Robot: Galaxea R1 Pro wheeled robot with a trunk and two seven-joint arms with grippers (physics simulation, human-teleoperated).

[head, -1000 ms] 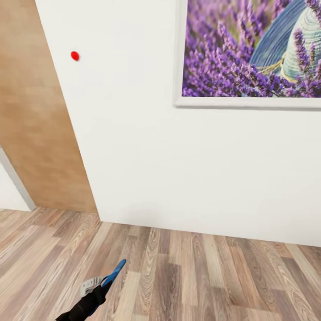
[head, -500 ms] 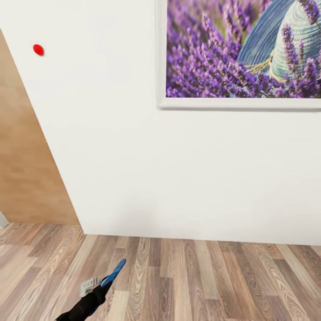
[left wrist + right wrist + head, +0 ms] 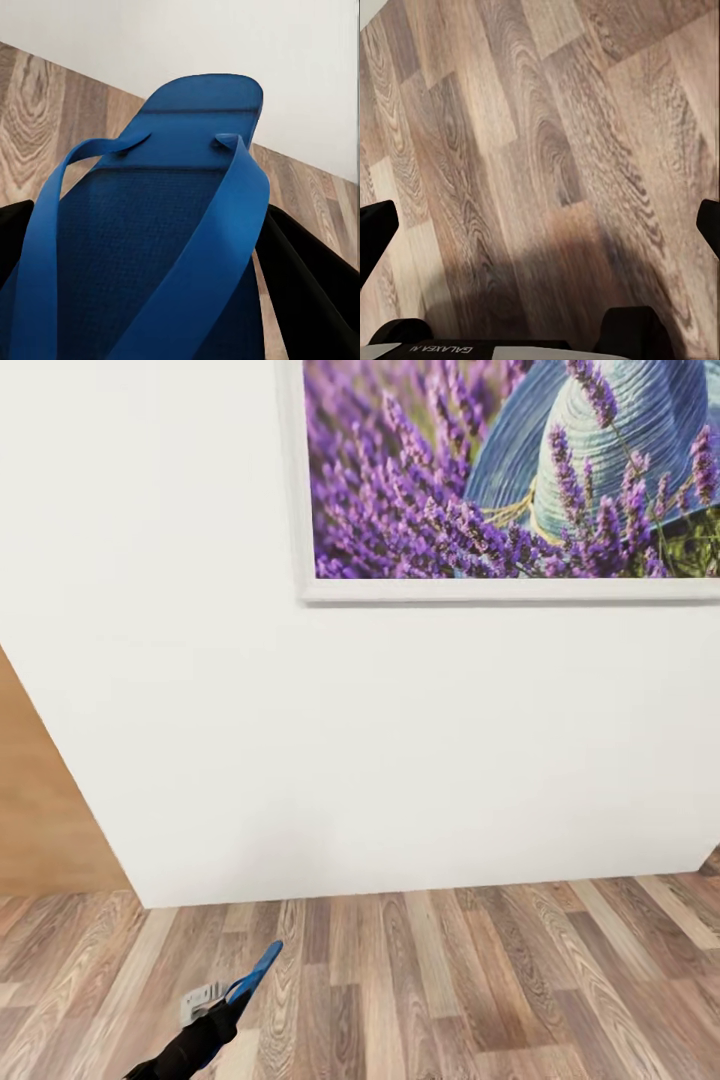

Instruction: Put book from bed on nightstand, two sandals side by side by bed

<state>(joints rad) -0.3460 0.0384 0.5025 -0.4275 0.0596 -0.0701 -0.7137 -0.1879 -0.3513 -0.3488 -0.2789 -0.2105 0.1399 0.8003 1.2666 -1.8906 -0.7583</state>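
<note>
One blue sandal (image 3: 258, 970) sticks up from my left gripper (image 3: 235, 995) at the lower left of the head view, above the wood-plank floor. In the left wrist view the sandal (image 3: 150, 225) lies sole-up-close between the black fingers (image 3: 307, 285), straps toward the camera, with the gripper shut on it. My right gripper (image 3: 540, 225) hangs open over bare floor, its fingertips (image 3: 375, 225) wide apart with nothing between them. The book, the bed and the nightstand are out of view.
A white wall (image 3: 380, 760) stands close ahead, with a framed purple lavender picture (image 3: 500, 470) high on it. A tan wooden door (image 3: 40, 820) shows at the left edge. Wood-plank floor (image 3: 450, 990) runs along the wall's foot.
The whole head view has swung right: the picture and the door slid left and the red dot left the frame. The left arm with the sandal keeps its place in the picture.
</note>
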